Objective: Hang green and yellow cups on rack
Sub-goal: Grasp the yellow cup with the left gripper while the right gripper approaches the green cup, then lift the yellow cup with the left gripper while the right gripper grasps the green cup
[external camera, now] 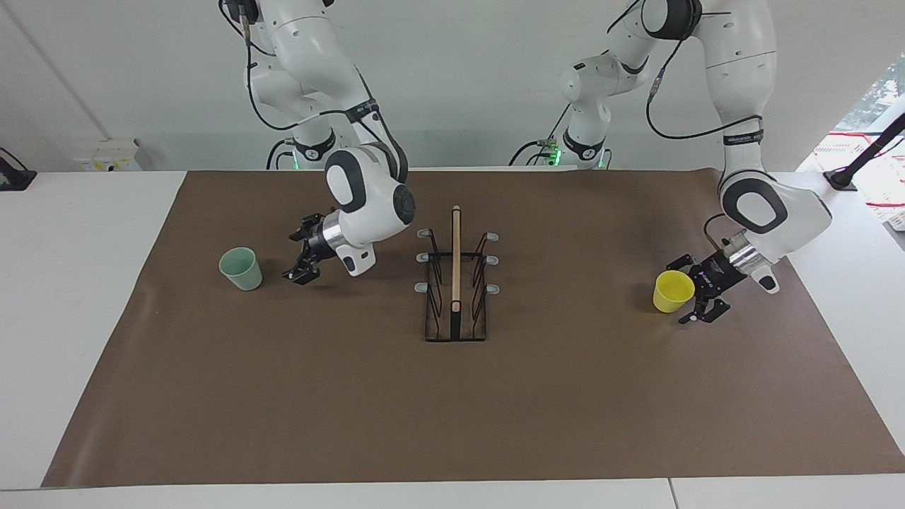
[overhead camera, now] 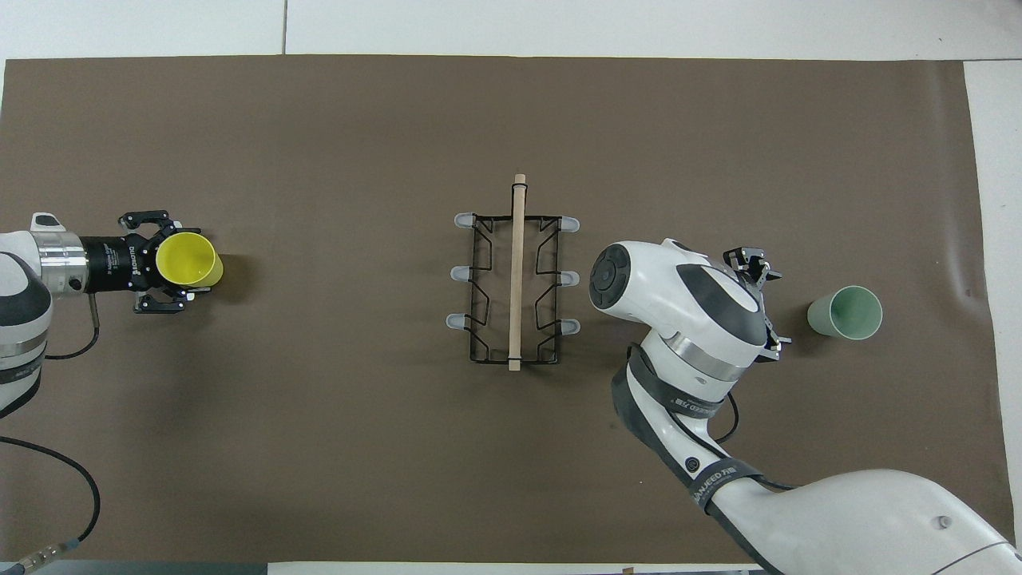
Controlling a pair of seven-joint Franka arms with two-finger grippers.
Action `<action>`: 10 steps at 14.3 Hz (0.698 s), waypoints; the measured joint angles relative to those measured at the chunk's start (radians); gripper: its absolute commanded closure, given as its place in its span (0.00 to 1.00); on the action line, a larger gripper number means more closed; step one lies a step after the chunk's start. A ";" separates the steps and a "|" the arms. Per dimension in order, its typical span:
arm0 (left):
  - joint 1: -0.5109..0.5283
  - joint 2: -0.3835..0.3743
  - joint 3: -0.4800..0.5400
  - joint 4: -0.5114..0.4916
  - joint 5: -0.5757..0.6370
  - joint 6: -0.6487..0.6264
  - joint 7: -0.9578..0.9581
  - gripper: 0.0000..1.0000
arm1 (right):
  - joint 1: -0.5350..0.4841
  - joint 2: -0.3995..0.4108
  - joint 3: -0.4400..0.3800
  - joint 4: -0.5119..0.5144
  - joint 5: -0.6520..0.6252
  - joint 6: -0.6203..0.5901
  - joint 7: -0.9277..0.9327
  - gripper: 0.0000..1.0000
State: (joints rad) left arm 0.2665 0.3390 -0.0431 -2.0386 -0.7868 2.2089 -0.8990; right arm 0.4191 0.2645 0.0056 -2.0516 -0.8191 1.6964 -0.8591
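The pale green cup [external camera: 240,268] [overhead camera: 846,313] stands upright on the mat toward the right arm's end. My right gripper [external camera: 298,253] [overhead camera: 765,297] hangs open just above the mat between that cup and the rack, a short gap from the cup. The black wire rack [external camera: 456,283] [overhead camera: 515,275], with its wooden centre bar and grey-tipped prongs, sits mid-mat and holds nothing. At the left arm's end stands the yellow cup [external camera: 672,291] [overhead camera: 192,259]. My left gripper [external camera: 696,290] [overhead camera: 169,266] is open and low, one finger on each side of it.
A brown mat [external camera: 452,410] covers most of the white table [external camera: 85,318]. A small box [external camera: 109,154] sits by the wall at the right arm's end. Cables trail from the left arm [overhead camera: 48,479].
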 measured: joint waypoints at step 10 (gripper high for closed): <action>-0.001 -0.042 0.001 0.000 -0.001 0.002 -0.001 1.00 | -0.030 0.066 -0.001 -0.114 -0.182 0.070 0.120 0.00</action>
State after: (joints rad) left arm 0.2659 0.2966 -0.0424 -2.0383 -0.7876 2.2108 -0.8997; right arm 0.3887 0.3310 0.0044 -2.1651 -1.0012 1.7666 -0.7391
